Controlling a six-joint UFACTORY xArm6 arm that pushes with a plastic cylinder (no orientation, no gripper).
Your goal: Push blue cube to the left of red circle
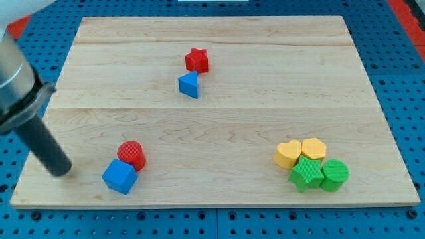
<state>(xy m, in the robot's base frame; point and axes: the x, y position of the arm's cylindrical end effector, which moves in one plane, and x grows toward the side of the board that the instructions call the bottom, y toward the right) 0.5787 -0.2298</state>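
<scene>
The blue cube (119,176) lies near the board's bottom left corner. The red circle (132,155) touches it, just above and to its right. My tip (62,170) is on the board to the left of the blue cube, a short gap away from it. The dark rod rises from the tip toward the view's top left.
A red star (196,60) and a blue triangle (189,85) sit together at the upper middle. A yellow heart (287,154), a yellow hexagon (313,149), a green star (306,172) and a green circle (334,174) cluster at the bottom right. The wooden board (219,126) ends close below the blue cube.
</scene>
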